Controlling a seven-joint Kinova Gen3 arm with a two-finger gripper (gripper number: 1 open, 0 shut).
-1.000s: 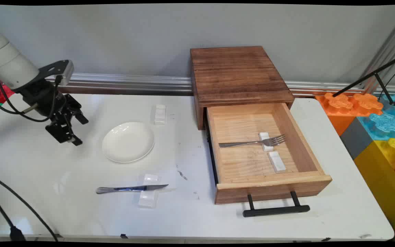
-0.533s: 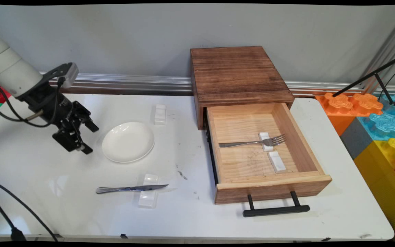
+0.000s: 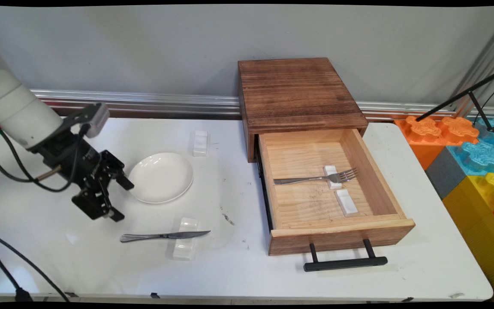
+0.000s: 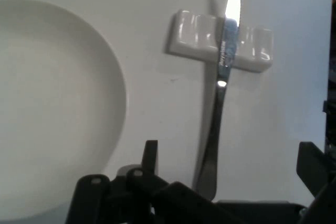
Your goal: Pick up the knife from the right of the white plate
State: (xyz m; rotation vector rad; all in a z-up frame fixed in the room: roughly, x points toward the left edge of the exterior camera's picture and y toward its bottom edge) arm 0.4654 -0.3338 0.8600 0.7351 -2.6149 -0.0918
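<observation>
My black two-finger gripper [image 3: 116, 199], fingers spread wide and holding nothing, hovers beside the round white ceramic plate [image 3: 160, 177], above the handle of the steel table knife [image 3: 161, 235], whose blade is propped on a small white ceramic rest [image 3: 185, 245].

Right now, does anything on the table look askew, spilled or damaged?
Nothing stands out. The knife lies flat across its white rest, the fork sits on a rest inside the open drawer, and the plate is empty and whole. Only small dark scuffs mark the table.
</observation>
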